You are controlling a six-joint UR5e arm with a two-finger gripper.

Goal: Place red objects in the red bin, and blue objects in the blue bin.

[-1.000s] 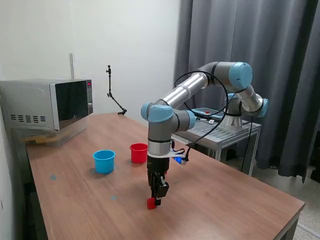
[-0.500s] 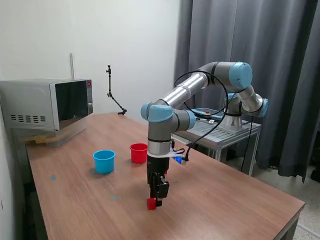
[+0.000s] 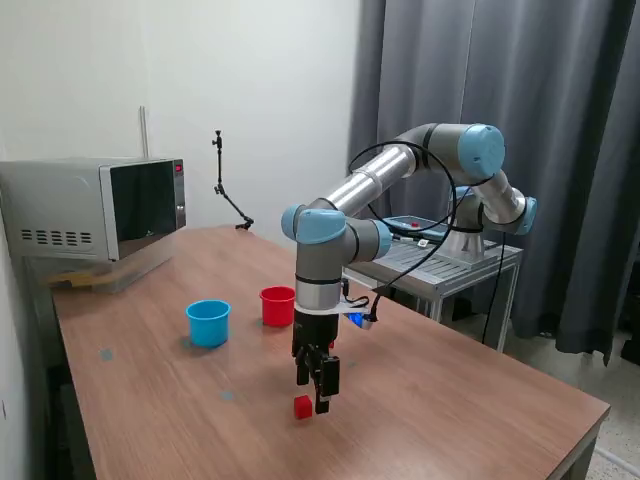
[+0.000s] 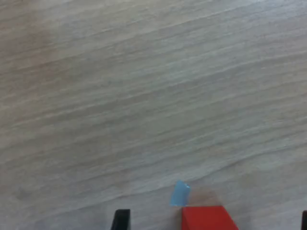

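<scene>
Fingers of the black two-finger gripper [image 3: 312, 385] stood parted and held nothing, hanging just above a tiny plain red cube [image 3: 302, 406] that sat on the brown wood-grain table [image 3: 450, 400]. In the exterior view the cube lay slightly to the exterior view's left of the fingertips, apart from them. The wrist view showed the red cube [image 4: 207, 218] at the frame's edge between the two dark fingertips [image 4: 121, 219], with a small pale blue patch [image 4: 180, 193] on the table touching its corner; what that patch was could not be told. The small round red plastic cup [image 3: 277, 305] and the small round light blue plastic cup [image 3: 208, 322] stood upright near each other, farther back on the table, well apart from the cube. A silver microwave oven [image 3: 95, 207] sat at the table's far corner.
</scene>
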